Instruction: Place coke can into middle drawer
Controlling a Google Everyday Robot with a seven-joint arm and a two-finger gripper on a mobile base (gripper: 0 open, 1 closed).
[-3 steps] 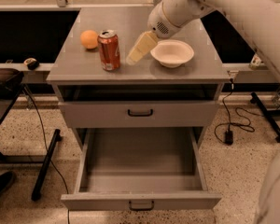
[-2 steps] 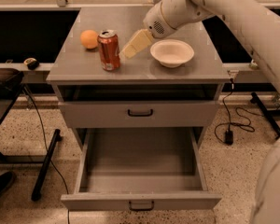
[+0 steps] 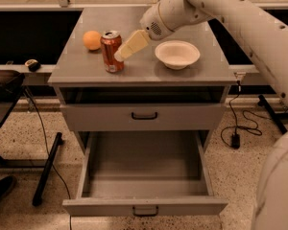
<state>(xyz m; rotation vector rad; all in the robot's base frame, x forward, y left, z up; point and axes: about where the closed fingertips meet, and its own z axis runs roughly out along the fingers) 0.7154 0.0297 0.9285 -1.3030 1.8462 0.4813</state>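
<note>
The step in hand is the grasp. The gripper sits at the right side of the coke can, slanting down to it from about 2 o'clock, its tip against or just short of the can's wall. Whether it is spread, closed or already pinching the can cannot be told from this angle. The can stands upright on the cabinet top, toward the left, with nothing to show it has been lifted.

My reading is that the task is at an early stage: the can must first be gripped firmly, then raised straight off the top. After that it has to travel toward 6 o'clock, out past the front edge and down, clearing the closed upper drawer, before being set on the floor of the middle drawer.

An orange lies at roughly 10 o'clock of the can, just beside it, so a sideways nudge during the grasp could push the can into it and send the fruit rolling. A white bowl sits at 3 o'clock of the can, apart from it and under the arm.

The middle drawer is pulled fully out at 6 o'clock of the cabinet top, and its tray holds nothing. The bowl is empty too. Just under the top, a dark open slot shows no contents that I can make out.
</note>
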